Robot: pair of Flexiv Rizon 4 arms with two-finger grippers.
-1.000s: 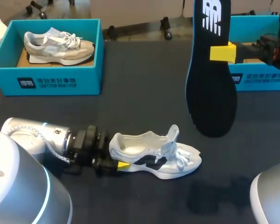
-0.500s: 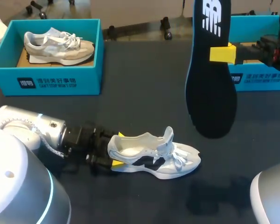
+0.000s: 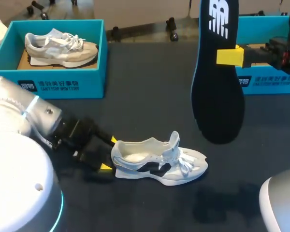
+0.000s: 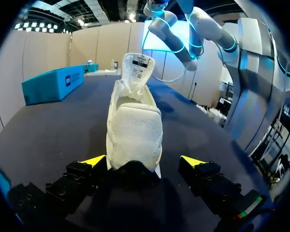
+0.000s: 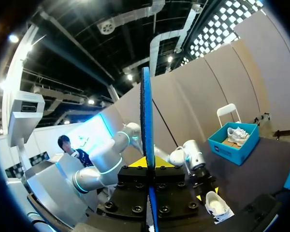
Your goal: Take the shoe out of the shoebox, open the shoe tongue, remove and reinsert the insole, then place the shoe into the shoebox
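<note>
- The white shoe [image 3: 159, 162] lies on its sole on the dark table [image 3: 150, 87], out of both boxes, with its tongue [image 3: 174, 140] standing up.
- The left gripper [image 3: 109, 153] sits at the heel with its fingers spread to either side. From the left wrist view [image 4: 144, 162], one tip looks very close to the heel, though contact is hard to judge.
- The right gripper [image 3: 229, 55] pinches the black insole [image 3: 217, 96], holding it upright above the table in front of the right shoebox [image 3: 270, 82].
- The left shoebox [image 3: 48, 84] holds a grey shoe [image 3: 60, 47].
</note>
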